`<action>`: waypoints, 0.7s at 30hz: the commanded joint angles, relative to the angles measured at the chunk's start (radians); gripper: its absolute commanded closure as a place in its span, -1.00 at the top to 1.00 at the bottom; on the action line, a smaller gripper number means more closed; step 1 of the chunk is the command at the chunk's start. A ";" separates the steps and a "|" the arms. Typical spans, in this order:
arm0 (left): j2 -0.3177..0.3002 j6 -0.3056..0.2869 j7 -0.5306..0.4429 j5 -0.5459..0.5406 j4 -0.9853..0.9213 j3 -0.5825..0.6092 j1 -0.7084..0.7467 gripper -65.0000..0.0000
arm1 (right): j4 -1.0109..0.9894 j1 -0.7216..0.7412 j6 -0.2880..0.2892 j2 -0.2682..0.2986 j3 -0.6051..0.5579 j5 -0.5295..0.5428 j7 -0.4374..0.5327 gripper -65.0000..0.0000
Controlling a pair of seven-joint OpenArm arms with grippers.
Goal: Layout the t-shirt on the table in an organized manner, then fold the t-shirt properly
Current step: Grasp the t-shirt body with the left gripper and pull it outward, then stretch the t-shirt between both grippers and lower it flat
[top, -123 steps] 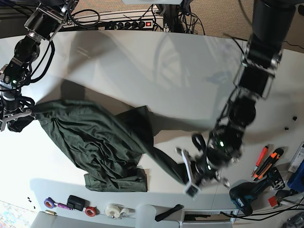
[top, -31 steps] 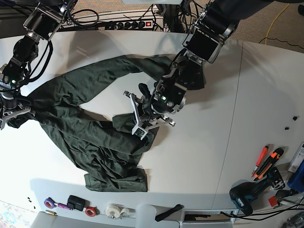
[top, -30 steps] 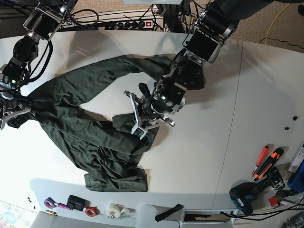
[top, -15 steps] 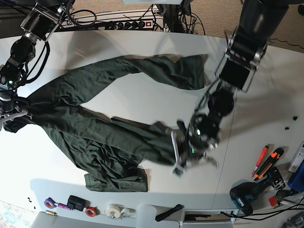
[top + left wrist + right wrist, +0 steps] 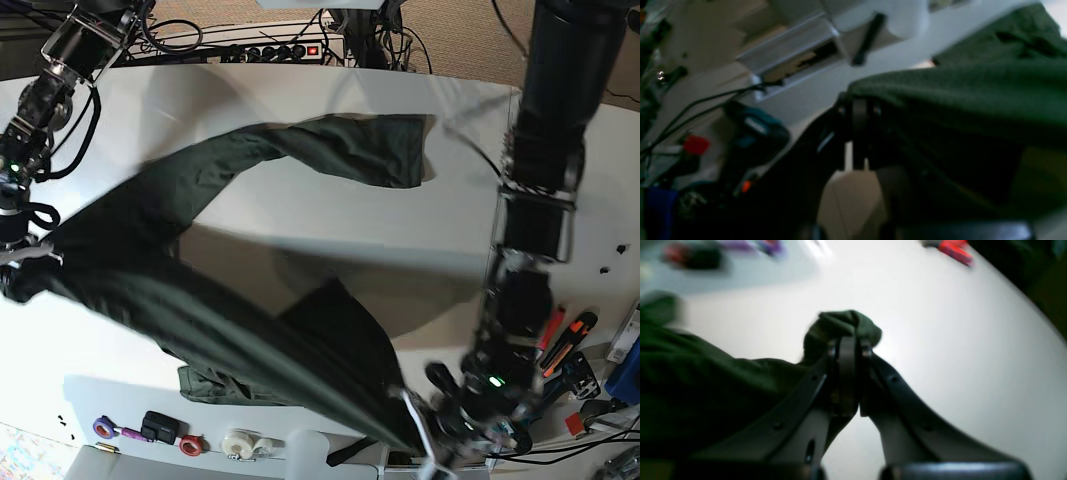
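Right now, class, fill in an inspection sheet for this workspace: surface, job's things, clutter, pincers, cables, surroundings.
Surface: white table, bare in the middle.
Job's things: green t-shirt stretched taut between both arms, one end trailing across the far side.
Clutter: tape rolls, orange cutters, blue drill along the near edge.
Pincers: left pincer shut on the t-shirt; right pincer shut on the t-shirt.
Cables: black cables and a power strip behind the table.
Surroundings: brown floor beyond.
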 commanded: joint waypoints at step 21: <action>-0.342 -0.267 0.322 -0.595 0.148 -0.016 0.367 -1.00 | 0.266 -0.328 0.145 0.001 0.180 0.190 -0.304 -1.00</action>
